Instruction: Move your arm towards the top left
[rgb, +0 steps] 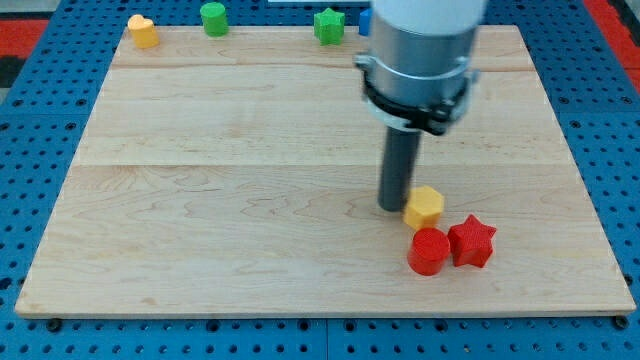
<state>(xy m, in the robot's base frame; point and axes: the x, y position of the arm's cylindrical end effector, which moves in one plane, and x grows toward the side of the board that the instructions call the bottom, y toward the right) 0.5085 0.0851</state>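
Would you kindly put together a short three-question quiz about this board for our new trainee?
1. True or false: my tip stands just to the view's left of the yellow hexagonal block.
2. Which block lies closest to the red cylinder? A) the green star B) the red star C) the yellow heart
3. Fill in: along the board's top edge, the green cylinder sits between the yellow heart and the ____.

Key: 1 true; 2 B, the two reds sit side by side; 3 green star.
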